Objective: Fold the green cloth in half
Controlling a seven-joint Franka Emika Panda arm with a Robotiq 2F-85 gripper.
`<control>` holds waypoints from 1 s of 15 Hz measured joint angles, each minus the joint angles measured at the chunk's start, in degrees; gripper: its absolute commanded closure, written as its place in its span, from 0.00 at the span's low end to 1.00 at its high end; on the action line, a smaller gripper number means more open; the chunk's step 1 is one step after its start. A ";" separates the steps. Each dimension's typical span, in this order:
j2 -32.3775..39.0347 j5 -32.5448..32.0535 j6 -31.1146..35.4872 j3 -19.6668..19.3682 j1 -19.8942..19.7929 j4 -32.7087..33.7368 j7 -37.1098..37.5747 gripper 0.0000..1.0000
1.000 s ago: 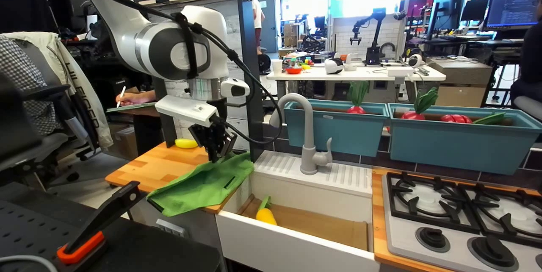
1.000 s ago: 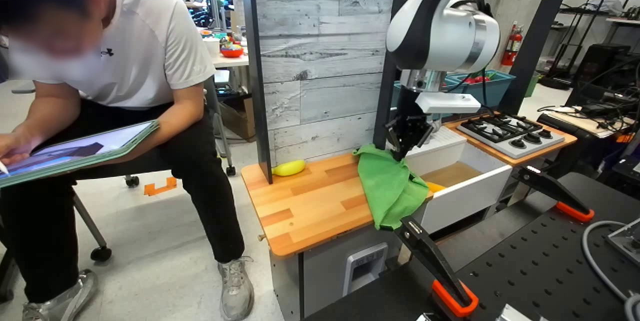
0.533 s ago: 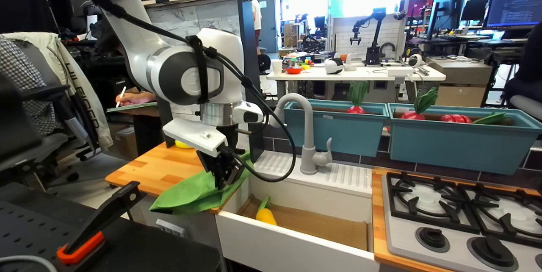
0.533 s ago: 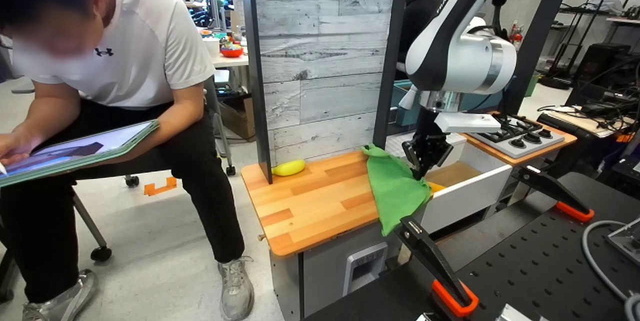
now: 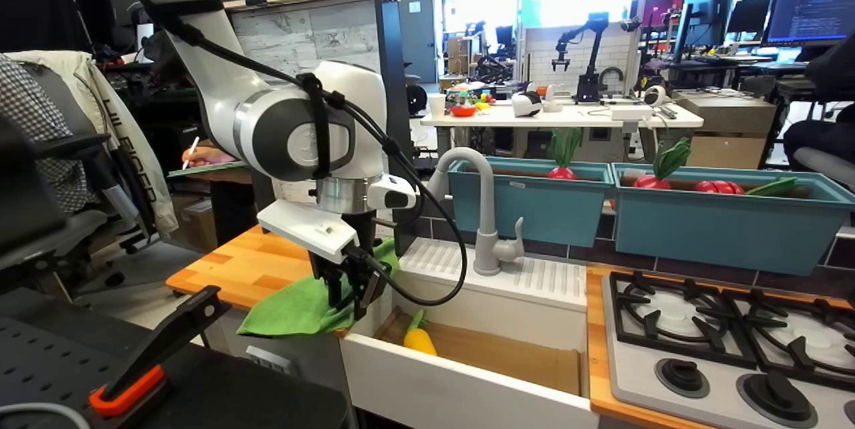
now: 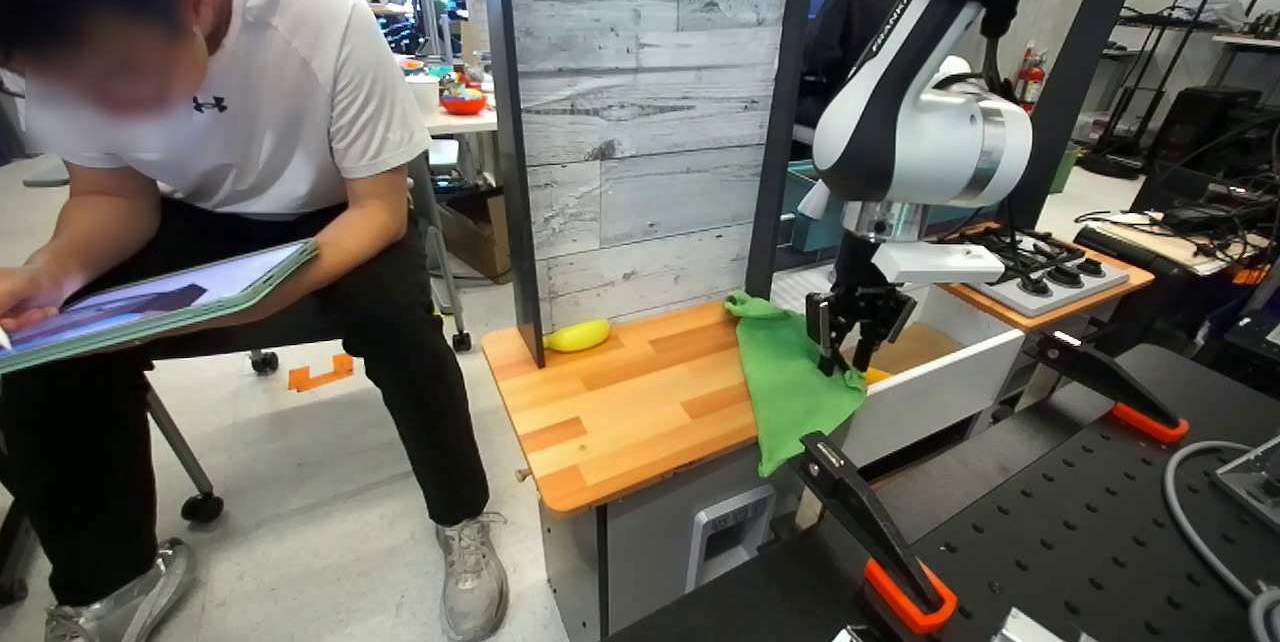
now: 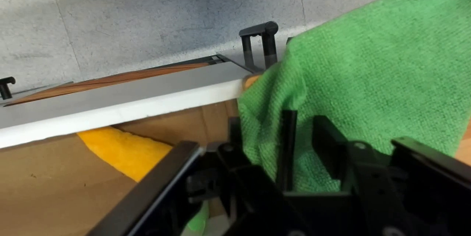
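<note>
The green cloth point(image 5: 287, 309) lies rumpled on the wooden counter point(image 5: 247, 258) beside the sink. In an exterior view the cloth point(image 6: 790, 397) hangs slightly over the counter's front edge, one corner reaching the sink rim. My gripper point(image 5: 347, 309) points down over the cloth's sink-side part; in an exterior view its two fingertips point(image 6: 845, 369) stand apart. In the wrist view the gripper point(image 7: 278, 133) is open, the wrinkled cloth edge point(image 7: 268, 100) lying between the fingers and a dark strip showing there. I cannot tell whether the fingertips touch the cloth.
The white sink point(image 5: 467, 382) holds a yellow toy vegetable point(image 5: 419, 341). A grey faucet point(image 5: 486, 215) rises behind it. A banana point(image 6: 578, 336) lies by the grey wood-pattern wall point(image 6: 650, 142). A black-and-orange clamp point(image 6: 875, 532) stands near the counter front. A person point(image 6: 280, 92) sits beside the counter.
My gripper has moved down and toward the sink-side front of the counter, and its fingers have spread apart. The cloth part bunched beneath it lies flatter, shifted slightly toward the sink.
</note>
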 measured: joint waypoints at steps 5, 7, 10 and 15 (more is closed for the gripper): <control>-0.31 0.00 0.00 -0.17 -0.01 0.79 0.04 0.00; -1.46 0.00 -0.30 -0.16 0.01 0.78 0.05 0.00; -5.13 -0.01 -2.67 0.07 0.21 0.39 -0.07 0.00; -13.36 0.02 -11.01 1.54 0.25 -0.74 -0.85 0.00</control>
